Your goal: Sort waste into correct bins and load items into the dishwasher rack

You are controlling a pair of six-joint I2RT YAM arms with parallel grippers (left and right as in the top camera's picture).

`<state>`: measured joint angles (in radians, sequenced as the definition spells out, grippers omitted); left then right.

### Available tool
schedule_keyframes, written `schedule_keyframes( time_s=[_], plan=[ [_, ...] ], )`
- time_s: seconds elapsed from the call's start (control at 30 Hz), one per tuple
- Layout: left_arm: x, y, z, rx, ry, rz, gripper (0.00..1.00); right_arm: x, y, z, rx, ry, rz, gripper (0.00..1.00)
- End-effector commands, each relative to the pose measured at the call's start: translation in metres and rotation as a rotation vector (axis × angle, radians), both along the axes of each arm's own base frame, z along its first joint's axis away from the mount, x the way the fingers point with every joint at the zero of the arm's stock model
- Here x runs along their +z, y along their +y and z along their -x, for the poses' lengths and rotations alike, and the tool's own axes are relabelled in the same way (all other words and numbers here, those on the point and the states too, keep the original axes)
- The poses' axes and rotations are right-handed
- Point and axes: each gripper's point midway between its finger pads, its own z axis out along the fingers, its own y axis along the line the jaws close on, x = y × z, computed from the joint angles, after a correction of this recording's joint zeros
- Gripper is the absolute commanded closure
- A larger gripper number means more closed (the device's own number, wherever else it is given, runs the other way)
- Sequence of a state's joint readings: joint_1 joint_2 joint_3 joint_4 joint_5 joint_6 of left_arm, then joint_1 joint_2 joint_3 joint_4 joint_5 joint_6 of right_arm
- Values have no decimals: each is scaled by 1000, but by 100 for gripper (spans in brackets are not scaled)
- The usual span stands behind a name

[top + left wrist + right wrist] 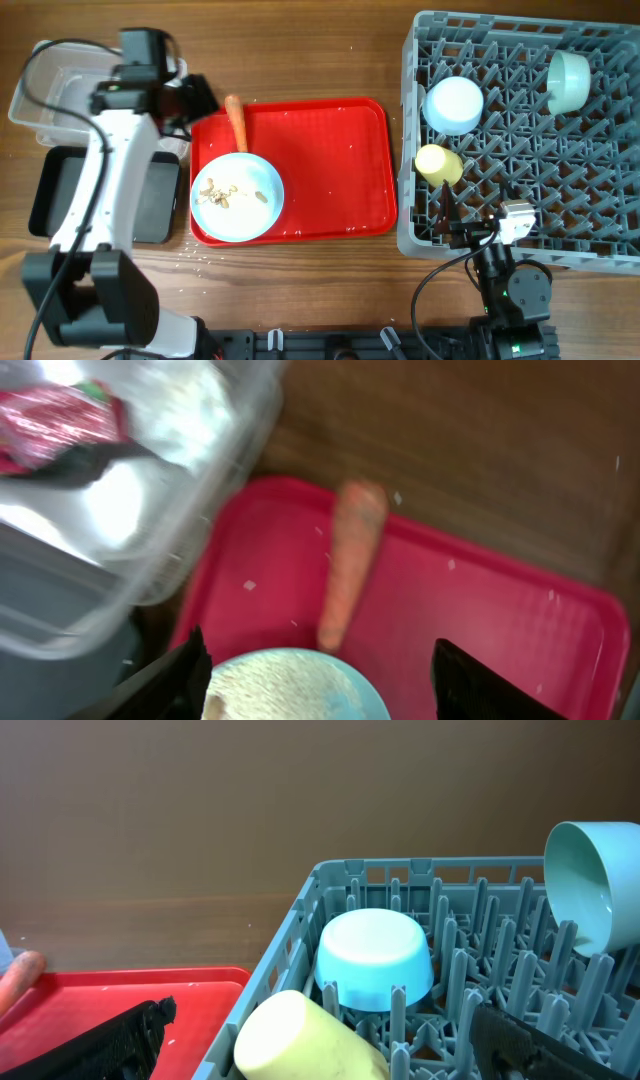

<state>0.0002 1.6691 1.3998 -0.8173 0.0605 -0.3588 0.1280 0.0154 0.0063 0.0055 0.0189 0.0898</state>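
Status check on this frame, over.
Left gripper open, carrot ahead. Right gripper open, empty, by rack. Plate with scraps on tray. Nothing blocking.

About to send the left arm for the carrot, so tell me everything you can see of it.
The carrot is orange, smooth and tapered, and looks whole. It lies tilted on the red tray near its far left corner, with its thick end raised on the rim and its thin tip pointing at the light blue plate. Whether tip and plate touch is unclear. The left gripper hangs open close by, not touching it.
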Motion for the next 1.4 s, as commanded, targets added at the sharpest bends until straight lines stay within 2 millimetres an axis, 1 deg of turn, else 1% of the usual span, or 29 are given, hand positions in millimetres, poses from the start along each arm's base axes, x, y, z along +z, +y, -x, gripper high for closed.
schedule_keyframes(
  time_s=[0.0, 0.07, 0.23, 0.27, 0.3, 0.37, 0.4, 0.47, 0.5, 0.53, 0.6, 0.67, 0.7, 0.73, 0.77, 0.8, 0.83, 0.9, 0.93, 0.97, 1.0, 1.07, 1.1, 1.13, 1.17, 1.2, 1.27, 1.33, 1.37],
  plan=[
    [-65, -24, 6, -98, 132, -118, 28, 3, 0, 1, 2, -12, -18, 0],
    [-92, -39, -6, -132, 141, -122, 29, 3, 0, 1, 2, -12, -18, 0],
    [-137, -45, -30, -140, 129, -126, 37, 3, 0, 1, 2, -12, -18, 0],
    [-144, -45, -31, -140, 134, -126, 40, 3, 0, 1, 2, -12, -18, 0],
    [-146, -46, -36, -139, 118, -126, 49, 3, 0, 1, 2, -12, -18, 0],
    [-132, -47, -49, -135, 55, -120, 67, 3, 0, 1, 2, -12, -18, 0],
    [-116, -48, -56, -133, 17, -117, 72, 3, 0, 1, 2, -12, -18, 0],
    [-65, -50, -69, -122, -88, -107, 74, 3, 0, 1, 2, -12, -18, 0],
    [-33, -50, -72, -118, -157, -102, 74, 2, 0, 0, 2, -10, -18, 0],
    [-9, -50, -70, -115, -202, -98, 74, 2, 0, 0, 2, -8, -17, 0],
    [39, -34, -44, -73, -241, -137, 76, 2, 0, 0, 2, -7, -17, 0],
    [53, -16, -7, -16, -169, -148, 81, 2, 0, 0, 2, -7, -17, 0],
    [52, -2, 14, 56, -107, -148, 83, 2, 0, 0, 2, -7, -17, 0],
    [46, 26, 49, 185, 9, -178, 86, 2, 0, 0, 2, -7, -17, 0],
    [40, 44, 71, 277, 87, -197, 89, 2, 0, 0, 2, -7, -17, 0],
    [32, 65, 92, 377, 164, -210, 89, 2, 0, 0, 2, -7, -17, 0],
    [20, 86, 112, 499, 238, -195, 94, 2, 0, 0, 2, -7, -17, 0],
    [-3, 112, 136, 672, 303, -164, 96, 2, 0, 0, 2, -7, -17, 0],
    [-15, 124, 144, 754, 317, -146, 96, 2, 0, 0, 2, -7, -17, 0],
    [-35, 141, 158, 873, 338, -105, 96, 2, 0, 0, 2, -7, -17, 0],
    [-48, 146, 164, 912, 347, -66, 96, 2, 0, 0, 2, -7, -17, 0],
    [-75, 151, 168, 956, 335, 17, 75, 2, 0, 0, 2, -7, -17, 0],
    [-80, 150, 167, 960, 325, 52, 50, 2, 0, 0, 2, -7, -17, 0],
    [-82, 147, 165, 955, 326, 81, 36, 2, 0, 0, 2, -7, -17, 0],
    [-81, 146, 160, 925, 311, 91, 28, 2, 0, 0, 2, -7, -17, 0],
    [-77, 140, 150, 844, 291, 126, 25, 2, 0, 0, 2, -7, -17, 0],
    [-58, 122, 132, 719, 267, 210, 24, 2, 0, 0, 2, -7, -17, 0],
    [-38, 105, 121, 644, 259, 232, 27, 2, 0, 0, 2, -7, -17, 0],
    [-24, 78, 108, 505, 233, 247, 32, 2, 0, 0, 2, -7, -17, 0]
  ],
)
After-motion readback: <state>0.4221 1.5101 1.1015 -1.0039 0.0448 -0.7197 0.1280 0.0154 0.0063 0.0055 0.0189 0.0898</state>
